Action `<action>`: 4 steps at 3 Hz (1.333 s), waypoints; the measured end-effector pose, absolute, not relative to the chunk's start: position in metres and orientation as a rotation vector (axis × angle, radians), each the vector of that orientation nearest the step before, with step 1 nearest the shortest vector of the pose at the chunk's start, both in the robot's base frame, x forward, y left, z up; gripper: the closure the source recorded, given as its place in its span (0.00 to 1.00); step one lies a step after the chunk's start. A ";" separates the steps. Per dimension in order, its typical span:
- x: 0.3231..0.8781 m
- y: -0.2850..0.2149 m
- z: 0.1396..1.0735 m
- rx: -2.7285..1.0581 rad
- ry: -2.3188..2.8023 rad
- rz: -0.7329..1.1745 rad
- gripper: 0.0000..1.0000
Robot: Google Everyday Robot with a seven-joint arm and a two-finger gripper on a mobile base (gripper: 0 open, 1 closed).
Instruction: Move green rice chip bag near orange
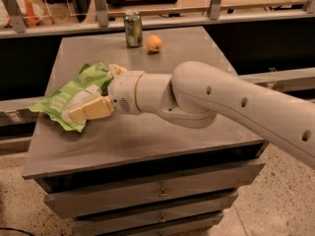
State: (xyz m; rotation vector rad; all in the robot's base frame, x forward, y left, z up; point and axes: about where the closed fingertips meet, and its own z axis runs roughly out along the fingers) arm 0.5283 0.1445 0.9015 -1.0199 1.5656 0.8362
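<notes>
The green rice chip bag (61,101) lies crumpled on the left side of the grey table top (162,136), its white label panel facing up. My gripper (102,90) is at the bag's right end, open, with the near cream finger (91,109) lying against the bag's front side and the far fingertip (116,69) behind it, so the bag sits between the jaws. The orange (154,43) sits at the far middle of the table, well apart from the bag.
A green-silver drink can (133,28) stands upright just left of the orange. A railing with metal posts (101,4) runs behind the table. The table has drawers (157,193) below its front edge. My thick white arm (236,107) crosses the right half of the table.
</notes>
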 end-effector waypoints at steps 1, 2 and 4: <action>0.532 0.147 0.902 -0.949 1.630 0.915 0.00; 0.532 0.147 0.898 -0.860 1.740 0.980 0.00; 0.517 0.129 0.885 -0.734 1.886 0.991 0.00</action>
